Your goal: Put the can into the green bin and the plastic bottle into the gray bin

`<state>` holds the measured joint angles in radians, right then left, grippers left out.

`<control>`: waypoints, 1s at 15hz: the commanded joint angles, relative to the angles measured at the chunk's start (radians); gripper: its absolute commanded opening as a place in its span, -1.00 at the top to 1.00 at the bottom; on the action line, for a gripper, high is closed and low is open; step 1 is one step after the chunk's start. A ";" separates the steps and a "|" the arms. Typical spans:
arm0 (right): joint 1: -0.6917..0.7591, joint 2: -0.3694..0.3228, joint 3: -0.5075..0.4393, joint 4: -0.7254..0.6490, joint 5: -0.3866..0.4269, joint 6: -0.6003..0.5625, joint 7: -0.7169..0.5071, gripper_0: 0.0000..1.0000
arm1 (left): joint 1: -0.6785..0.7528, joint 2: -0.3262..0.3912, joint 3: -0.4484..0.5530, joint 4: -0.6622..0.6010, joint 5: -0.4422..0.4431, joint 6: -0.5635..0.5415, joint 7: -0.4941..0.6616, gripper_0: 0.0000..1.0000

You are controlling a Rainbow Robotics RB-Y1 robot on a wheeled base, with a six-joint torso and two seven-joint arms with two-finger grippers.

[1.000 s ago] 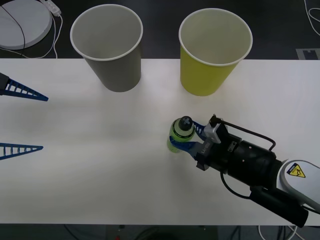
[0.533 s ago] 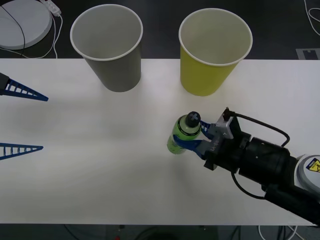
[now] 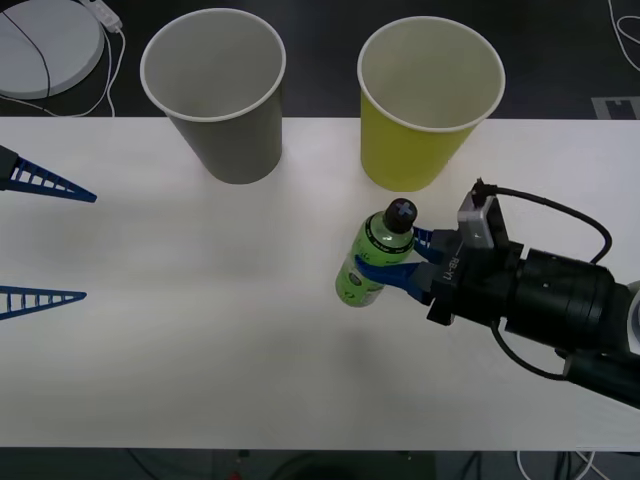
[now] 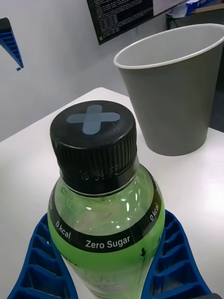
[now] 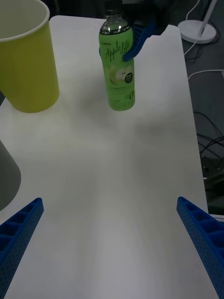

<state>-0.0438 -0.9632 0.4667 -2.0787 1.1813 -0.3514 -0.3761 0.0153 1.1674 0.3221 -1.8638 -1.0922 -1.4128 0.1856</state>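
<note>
White table (image 3: 200, 330), dark floor beyond

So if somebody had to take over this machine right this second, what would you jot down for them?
Right gripper: shut on the plastic bottle, which is upright on the table, in front of the green bin.
Left gripper: open, idle at the table's left edge.
Gray bin: back left, beside the green one; what shows of both insides is bare.
Done: bottle gripped.
Left: carry the bottle to the gray bin and drop it in. I can't spot a can.
</note>
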 commanded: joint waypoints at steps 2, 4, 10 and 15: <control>-0.001 -0.011 -0.085 -0.057 0.189 -0.086 -0.267 1.00 | 0.000 0.000 0.000 0.000 0.000 0.000 0.000 -1.00; -0.001 -0.011 -0.115 -0.090 0.302 -0.113 -0.405 1.00 | 0.000 0.000 0.000 0.000 0.000 0.000 0.000 -1.00; -0.005 -0.005 -0.221 -0.239 0.613 -0.267 -0.834 1.00 | 0.000 0.000 0.000 0.000 0.000 0.000 0.000 -1.00; -0.062 0.058 -0.296 -0.323 0.759 -0.462 -1.026 1.00 | 0.000 0.000 0.000 0.000 0.000 0.000 0.000 -1.00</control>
<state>-0.0861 -0.9244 0.1875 -2.3992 1.9342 -0.7659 -1.3940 0.0153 1.1674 0.3221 -1.8638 -1.0922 -1.4128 0.1856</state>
